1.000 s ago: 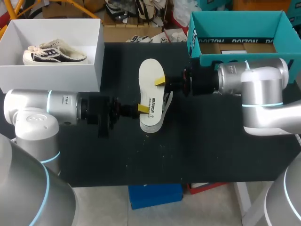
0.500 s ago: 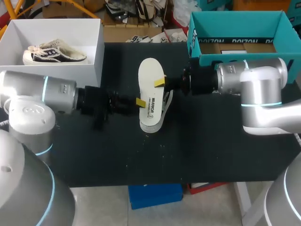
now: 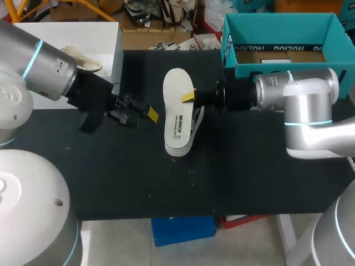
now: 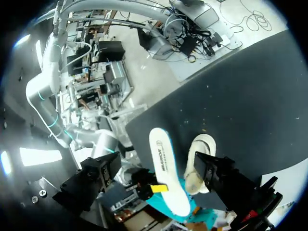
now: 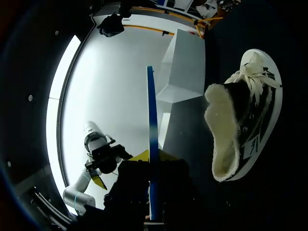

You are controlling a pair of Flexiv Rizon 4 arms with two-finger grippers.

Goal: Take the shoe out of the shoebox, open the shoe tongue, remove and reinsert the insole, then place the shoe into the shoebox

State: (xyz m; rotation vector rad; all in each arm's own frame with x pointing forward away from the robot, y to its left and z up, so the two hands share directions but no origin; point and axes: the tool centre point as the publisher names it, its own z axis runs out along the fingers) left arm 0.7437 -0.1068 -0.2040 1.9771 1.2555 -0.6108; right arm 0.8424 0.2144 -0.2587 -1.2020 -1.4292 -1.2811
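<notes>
A white insole (image 3: 177, 108) hangs over the middle of the black table, with my right gripper (image 3: 189, 97) shut on its right edge. In the right wrist view the insole (image 5: 151, 144) shows edge-on between the yellow tips of that gripper (image 5: 150, 155). The black shoe (image 5: 243, 130), fleece-lined with white laces, stands upright on its sole below it; from above the shoe (image 3: 187, 139) is mostly hidden under the insole. My left gripper (image 3: 145, 113) is open, left of the insole and clear of it. The left wrist view has the insole (image 4: 163, 166) and the shoe (image 4: 199, 156) side by side ahead.
A white shoebox (image 3: 111, 83) at the back left holds a second shoe (image 3: 86, 58). An open teal box (image 3: 277, 66) stands at the back right. Bare black table (image 3: 233, 177) lies in front of the shoe.
My left gripper let go of the insole's left edge, opened and drew back to the left. The right gripper keeps its hold and the insole has not moved.
</notes>
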